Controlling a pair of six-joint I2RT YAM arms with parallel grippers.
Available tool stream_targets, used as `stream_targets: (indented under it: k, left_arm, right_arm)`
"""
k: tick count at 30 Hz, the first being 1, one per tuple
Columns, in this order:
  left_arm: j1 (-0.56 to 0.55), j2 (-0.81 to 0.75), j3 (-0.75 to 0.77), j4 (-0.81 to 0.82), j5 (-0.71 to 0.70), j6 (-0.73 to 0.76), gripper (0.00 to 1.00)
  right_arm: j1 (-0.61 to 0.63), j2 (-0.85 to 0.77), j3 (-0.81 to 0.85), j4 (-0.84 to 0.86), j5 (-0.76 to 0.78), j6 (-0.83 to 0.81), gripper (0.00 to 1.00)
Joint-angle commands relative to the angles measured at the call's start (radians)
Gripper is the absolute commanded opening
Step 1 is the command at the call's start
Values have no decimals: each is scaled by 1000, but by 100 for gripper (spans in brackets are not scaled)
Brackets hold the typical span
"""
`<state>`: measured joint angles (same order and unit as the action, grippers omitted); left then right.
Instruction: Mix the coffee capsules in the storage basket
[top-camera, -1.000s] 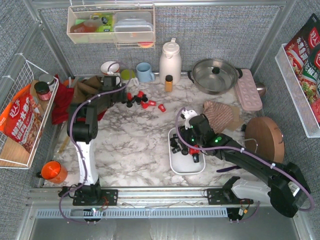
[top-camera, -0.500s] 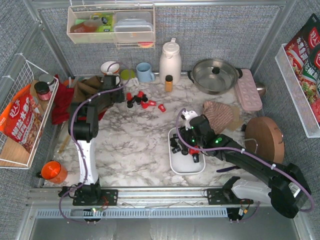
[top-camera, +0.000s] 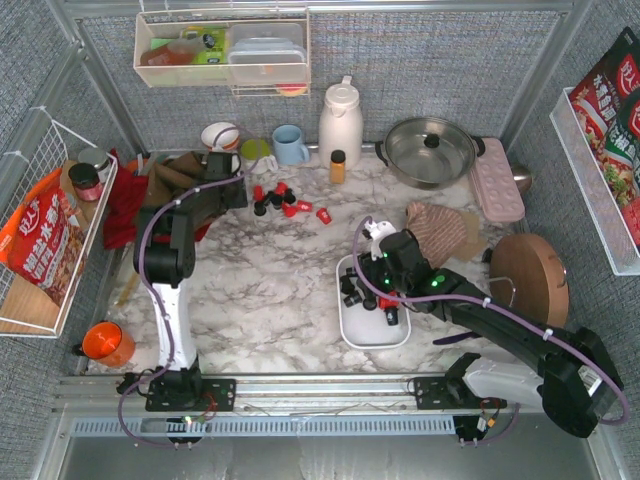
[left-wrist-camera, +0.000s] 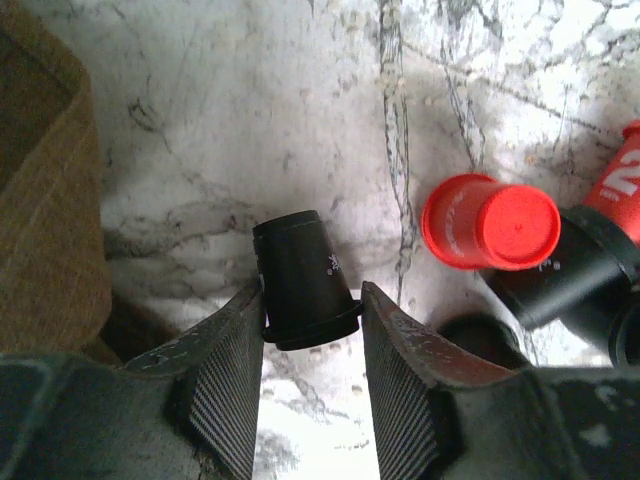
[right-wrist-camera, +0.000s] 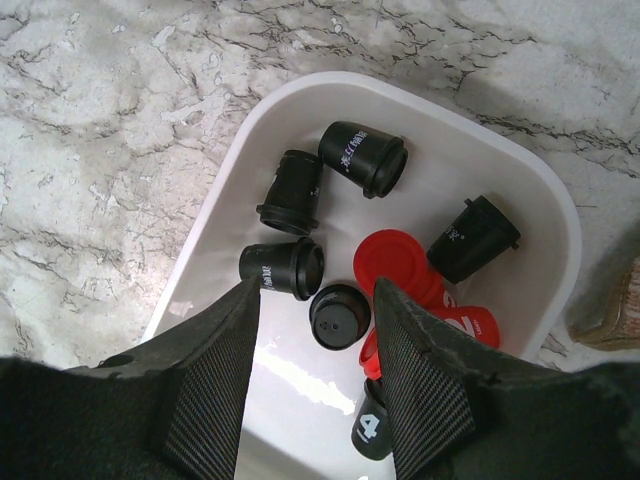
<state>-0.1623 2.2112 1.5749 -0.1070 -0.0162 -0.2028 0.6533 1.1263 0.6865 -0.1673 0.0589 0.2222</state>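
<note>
Left wrist: your left gripper (left-wrist-camera: 312, 297) is down at the marble table (left-wrist-camera: 200, 120), closing on a black capsule (left-wrist-camera: 303, 272) lying on its side. Both pads touch its flange. I can't tell whether it's clear of the surface. Just right of it a red capsule (left-wrist-camera: 490, 222) stands upside down against another black one. A brown cloth (left-wrist-camera: 40, 200) sits at the left edge.

Right wrist: your right gripper (right-wrist-camera: 318, 290) hovers over the storage basket (right-wrist-camera: 450, 140), fingers apart with nothing between them. Inside you've got six black pods and at least two red. The reds are bunched together mid-tray and the blacks are scattered around them. One black pod is partly hidden under the right finger.

Top external: the basket sits right of table centre, directly below your right gripper. The loose coffee capsules (top-camera: 285, 202), red and black, lie well apart from it at the far side, near the blue mug (top-camera: 290, 143) and the amber bottle (top-camera: 338, 165). Your left gripper is at the left end of that cluster.
</note>
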Motion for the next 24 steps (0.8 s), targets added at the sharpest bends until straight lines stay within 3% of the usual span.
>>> stream_targets:
  k: [1,8,13,20,24]
  left_arm:
    - [-2,-57,-40,-2,4,-20,45]
    - [-11,-269,-165,87,87,-48,44]
    - [-57,-494,-393,299,269,-16,45]
    - [-234,-749,-725,597,513,375,48]
    - [-293,-807,-932,933,651,476,48]
  right_arm:
    - [-1,-10,4,13,-4,-1,53]
    - [0,-24,25,4,-5,-10,53]
    - [0,-37,46,1,-4,-12,53]
    - [0,-85,80,-5,-9,9,54]
    - [0,-117,85,-3,-3,26,54]
